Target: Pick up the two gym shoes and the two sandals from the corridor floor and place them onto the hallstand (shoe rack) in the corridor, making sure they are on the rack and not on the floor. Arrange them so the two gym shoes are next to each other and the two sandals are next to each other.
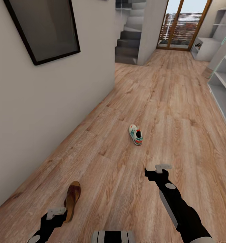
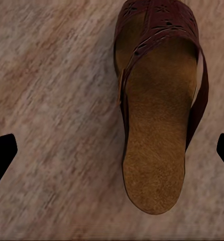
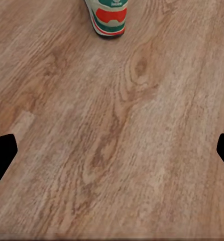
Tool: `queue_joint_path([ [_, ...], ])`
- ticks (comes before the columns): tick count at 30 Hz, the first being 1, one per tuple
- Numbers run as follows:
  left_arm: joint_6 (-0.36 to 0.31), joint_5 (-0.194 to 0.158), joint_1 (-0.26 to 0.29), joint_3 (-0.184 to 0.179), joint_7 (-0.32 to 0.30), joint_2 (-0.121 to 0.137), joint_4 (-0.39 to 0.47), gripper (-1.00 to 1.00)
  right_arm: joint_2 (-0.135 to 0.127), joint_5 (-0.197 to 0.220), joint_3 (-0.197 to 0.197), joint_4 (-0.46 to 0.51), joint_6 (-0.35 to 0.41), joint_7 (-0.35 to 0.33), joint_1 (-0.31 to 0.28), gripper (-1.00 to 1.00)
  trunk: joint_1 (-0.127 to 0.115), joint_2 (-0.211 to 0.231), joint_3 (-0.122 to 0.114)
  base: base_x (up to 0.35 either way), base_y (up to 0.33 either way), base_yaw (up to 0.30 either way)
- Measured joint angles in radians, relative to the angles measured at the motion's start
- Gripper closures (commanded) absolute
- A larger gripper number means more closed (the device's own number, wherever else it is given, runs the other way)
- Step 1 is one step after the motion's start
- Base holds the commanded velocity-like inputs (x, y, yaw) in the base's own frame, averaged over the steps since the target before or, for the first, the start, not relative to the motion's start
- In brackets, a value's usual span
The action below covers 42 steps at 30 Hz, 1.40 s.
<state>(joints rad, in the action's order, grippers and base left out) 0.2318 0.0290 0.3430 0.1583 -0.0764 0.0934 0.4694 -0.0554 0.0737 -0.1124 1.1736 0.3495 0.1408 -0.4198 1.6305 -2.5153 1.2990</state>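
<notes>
A white gym shoe with green stripes and a red-orange heel lies alone on the corridor floor, ahead of my right gripper. That gripper is open and empty, and the gym shoe's heel shows well beyond its fingertips. A brown sandal lies near the left wall. My left gripper hovers open over the heel end of this sandal, fingers wide apart. A pale grey hallstand, a low bench with stepped shelves above, stands far back on the right.
A pale grey shelf unit runs along the near right edge. The white wall with a dark framed picture bounds the left side. Grey stairs and a glass door lie at the corridor's far end.
</notes>
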Motion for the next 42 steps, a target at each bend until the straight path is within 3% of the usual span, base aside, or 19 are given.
queue_joint_path([
  [6, 0.003, 0.006, 0.000, 0.001, 0.000, 0.000, 0.000, -1.00, 0.000, 0.000, 0.000, 0.000, 0.000, 0.000, 0.000, -1.00, 0.003, -0.001, 0.031, 0.000, 0.000, -0.158],
  [23, 0.003, 0.006, 0.001, -0.002, 0.001, 0.001, 0.002, -1.00, 0.000, 0.000, -0.001, 0.001, 0.002, 0.001, 0.000, -1.00, 0.003, -0.001, 0.034, 0.000, 0.000, -0.122],
  [42, 0.040, 0.002, 0.002, 0.000, 0.002, 0.004, 0.002, -1.00, 0.002, 0.000, -0.002, 0.002, 0.002, 0.002, 0.000, -1.00, 0.011, -0.006, 0.122, 0.000, 0.000, -0.015],
])
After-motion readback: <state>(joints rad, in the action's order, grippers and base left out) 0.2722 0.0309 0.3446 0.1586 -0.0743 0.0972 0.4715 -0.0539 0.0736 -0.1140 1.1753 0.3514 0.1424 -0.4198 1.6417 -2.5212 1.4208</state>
